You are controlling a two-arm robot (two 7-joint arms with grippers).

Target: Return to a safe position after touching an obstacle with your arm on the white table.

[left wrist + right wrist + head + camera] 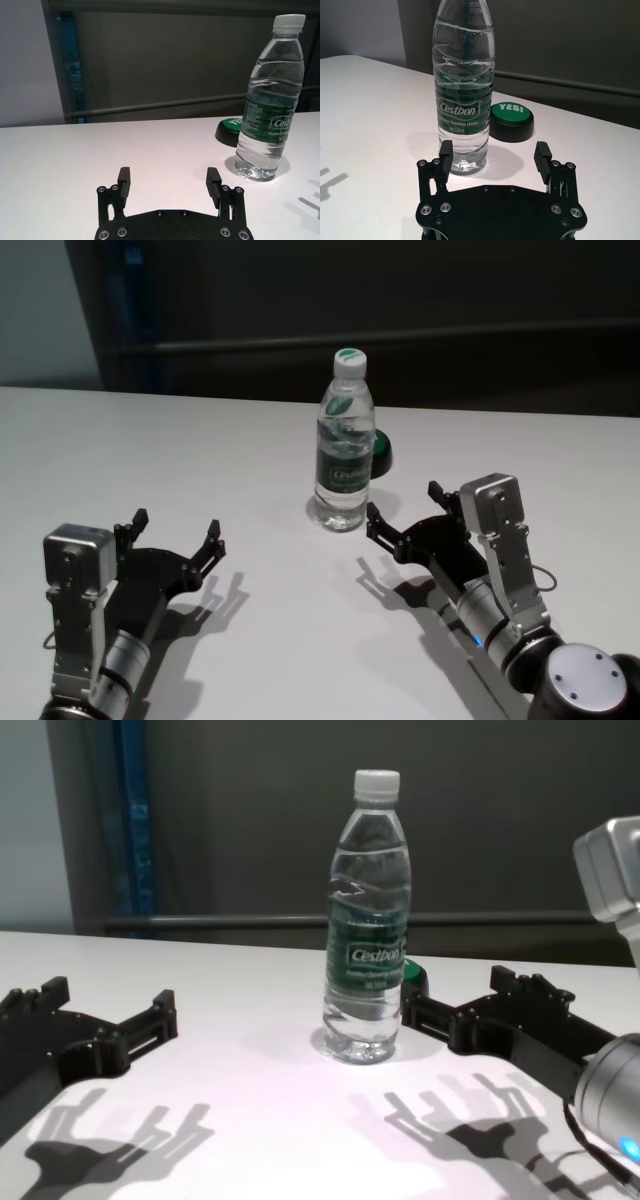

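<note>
Our left hand (178,533) hovers low over the white tabletop (150,440), well left of the bottle (344,445), its fingers (123,184) spread and holding nothing. The clear bottle stands upright at the tabletop's middle, white cap on; we read "Cestbon" and "Drinking Water" on its dark green label, with "555ml" beneath. Its cap is cut off in the right wrist view. Just behind the bottle and to its right sits a black puck (511,121) with a green top reading "YES!", partly hidden elsewhere. Our right hand (404,516) waits just right of the bottle, spread, empty, one fingertip (445,155) close to its base.
</note>
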